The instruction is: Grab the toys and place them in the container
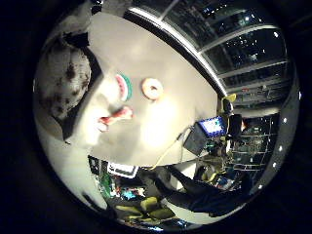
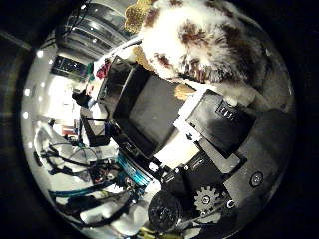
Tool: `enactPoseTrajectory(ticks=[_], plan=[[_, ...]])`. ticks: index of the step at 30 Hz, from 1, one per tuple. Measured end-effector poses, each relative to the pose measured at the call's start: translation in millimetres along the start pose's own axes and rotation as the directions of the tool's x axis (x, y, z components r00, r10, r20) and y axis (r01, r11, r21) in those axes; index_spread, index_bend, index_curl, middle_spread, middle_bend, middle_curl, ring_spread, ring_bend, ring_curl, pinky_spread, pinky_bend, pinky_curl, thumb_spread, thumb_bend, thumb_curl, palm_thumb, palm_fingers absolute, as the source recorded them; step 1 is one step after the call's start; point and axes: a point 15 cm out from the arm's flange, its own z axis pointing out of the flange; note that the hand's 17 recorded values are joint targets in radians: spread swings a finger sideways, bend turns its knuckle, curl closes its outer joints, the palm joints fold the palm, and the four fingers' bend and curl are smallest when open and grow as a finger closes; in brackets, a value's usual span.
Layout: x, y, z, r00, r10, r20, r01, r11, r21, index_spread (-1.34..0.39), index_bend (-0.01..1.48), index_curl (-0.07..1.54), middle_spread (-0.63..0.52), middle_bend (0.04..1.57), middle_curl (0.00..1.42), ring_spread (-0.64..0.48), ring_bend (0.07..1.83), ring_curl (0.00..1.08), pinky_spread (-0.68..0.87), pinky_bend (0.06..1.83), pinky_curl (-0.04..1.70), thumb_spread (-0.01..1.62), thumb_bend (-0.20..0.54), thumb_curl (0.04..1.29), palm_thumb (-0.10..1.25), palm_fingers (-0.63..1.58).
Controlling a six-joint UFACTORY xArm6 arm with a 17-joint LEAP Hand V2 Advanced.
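Note:
In the little finger side palm view, a white plush toy with brown spots [image 1: 61,80] is held up over the black container [image 1: 90,70] on the pale table [image 1: 146,49]. Beside the container on the table lie a green and red toy [image 1: 122,88], a pale ring toy [image 1: 152,89] and a pink bone-shaped toy [image 1: 115,118]. The thumb side palm view shows the spotted plush [image 2: 199,40] close up, against the black container [image 2: 155,108]. Black and white parts of my hand [image 2: 234,149] reach in beside the container. The hand holds the plush.
The table's far edge [image 1: 185,44] runs along dark windows. A small lit screen [image 1: 211,126] and stands are past the table's end. Frames and equipment [image 2: 90,164] stand on the floor beside the table.

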Motion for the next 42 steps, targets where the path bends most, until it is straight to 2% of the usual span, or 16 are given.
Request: enactPoseTrajectory(ticks=[6,9,10,11,12,13,16,19,22,26,30,36,42], plan=[[-80,-35,13,0.996,-0.040,0.085,0.035,0.998,0.059,-0.24,1.05,0.77,-0.12,1.27,0.64,-0.21,1.31,0.59,-0.37,1.15,0.62,0.82,-0.023,0.63,1.00,1.18],[-108,-43,34,0.993,-0.050,0.111,0.045,0.998,0.041,-0.24,1.05,0.76,-0.11,1.27,0.64,-0.21,1.29,0.59,-0.38,1.14,0.61,0.87,-0.022,0.61,0.99,1.18],[-114,-43,40,0.992,-0.054,0.117,0.051,0.998,0.029,-0.27,0.92,0.73,-0.13,1.23,0.61,-0.23,1.26,0.57,-0.43,1.07,0.59,0.92,-0.045,0.58,0.93,0.99],[-118,-41,47,0.990,-0.062,0.123,0.061,0.998,0.010,-0.32,0.78,0.71,-0.16,1.14,0.59,-0.25,1.23,0.57,-0.48,1.07,0.60,0.95,-0.041,0.54,0.88,0.76],[-120,-39,51,0.990,-0.067,0.126,0.069,0.998,-0.004,-0.37,0.69,0.67,-0.19,1.05,0.55,-0.27,1.15,0.53,-0.45,1.03,0.58,0.97,-0.036,0.51,0.86,0.48],[-121,-36,54,0.989,-0.072,0.127,0.075,0.997,-0.019,-0.42,0.67,0.65,-0.19,0.99,0.53,-0.25,1.07,0.52,-0.32,0.95,0.58,0.98,-0.037,0.49,0.83,0.25],[-123,-26,62,0.988,-0.079,0.136,0.089,0.994,-0.067,-0.47,0.60,0.56,-0.17,0.81,0.45,-0.17,0.88,0.42,-0.06,0.90,0.52,0.98,-0.034,0.46,0.80,0.04],[-120,-22,63,0.987,-0.087,0.137,0.099,0.992,-0.080,-0.48,0.47,0.46,-0.09,0.59,0.36,-0.02,0.67,0.32,0.24,0.83,0.45,0.98,-0.034,0.43,0.77,-0.09],[-118,-16,63,0.985,-0.097,0.143,0.111,0.989,-0.099,-0.49,0.31,0.39,-0.02,0.39,0.30,0.12,0.51,0.26,0.39,0.75,0.39,0.98,-0.036,0.39,0.72,-0.12],[-119,-1,61,0.979,-0.124,0.164,0.148,0.978,-0.145,-0.50,0.16,0.33,0.04,0.24,0.27,0.20,0.38,0.22,0.46,0.66,0.34,0.96,-0.039,0.36,0.65,-0.09],[-112,2,49,0.978,-0.133,0.160,0.155,0.979,-0.134,-0.50,0.15,0.31,0.06,0.20,0.27,0.21,0.35,0.22,0.47,0.64,0.32,0.96,-0.042,0.34,0.62,-0.08],[-74,11,25,0.990,-0.053,0.131,0.067,0.992,-0.106,-0.43,0.15,0.27,0.08,0.19,0.28,0.23,0.31,0.22,0.47,0.58,0.29,0.96,-0.026,0.33,0.60,-0.05],[-49,46,23,0.994,0.016,0.112,-0.002,0.993,-0.118,-0.39,0.16,0.26,0.08,0.20,0.31,0.21,0.29,0.23,0.43,0.50,0.28,0.97,-0.025,0.32,0.62,0.00]])
